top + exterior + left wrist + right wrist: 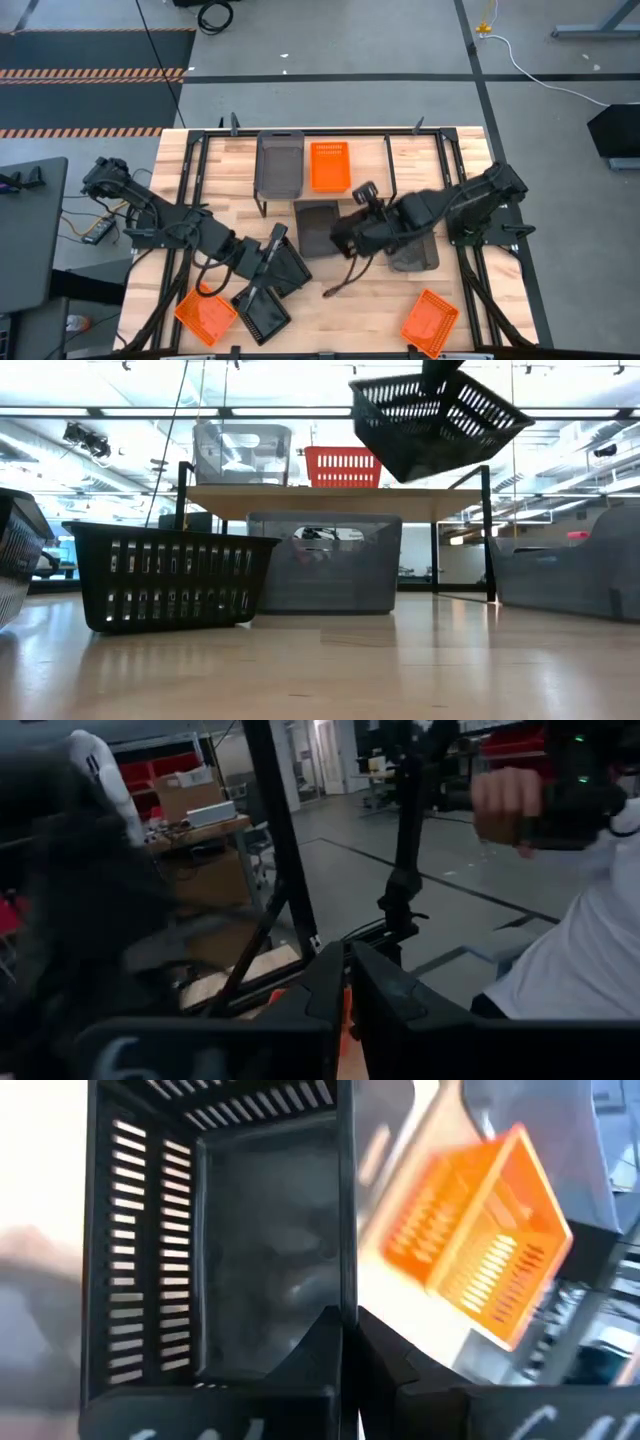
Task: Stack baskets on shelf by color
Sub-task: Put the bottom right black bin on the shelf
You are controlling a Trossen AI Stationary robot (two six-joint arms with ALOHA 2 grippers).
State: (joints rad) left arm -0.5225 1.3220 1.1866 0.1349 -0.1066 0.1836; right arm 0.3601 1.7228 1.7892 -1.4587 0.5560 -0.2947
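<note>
Two baskets sit on the shelf (352, 139) at the table's far edge, a grey basket (280, 164) and an orange basket (329, 165) side by side, starting separate colour stacks. The right gripper (348, 1342) pinches the wall of a black basket (437, 420), held high and tilted, probably bound for the shelf's free end. The left gripper (347, 1010), fingers pressed nearly together, is raised high over another black basket (263, 315) near the front edge.

A: The right claw (352, 232) sits under its own arm from above; its fingers can't be made out there.

B: In the low view the lifted black basket (437, 418) is just below the top edge. The left wrist view blurs a person's hand (507, 807).
</note>
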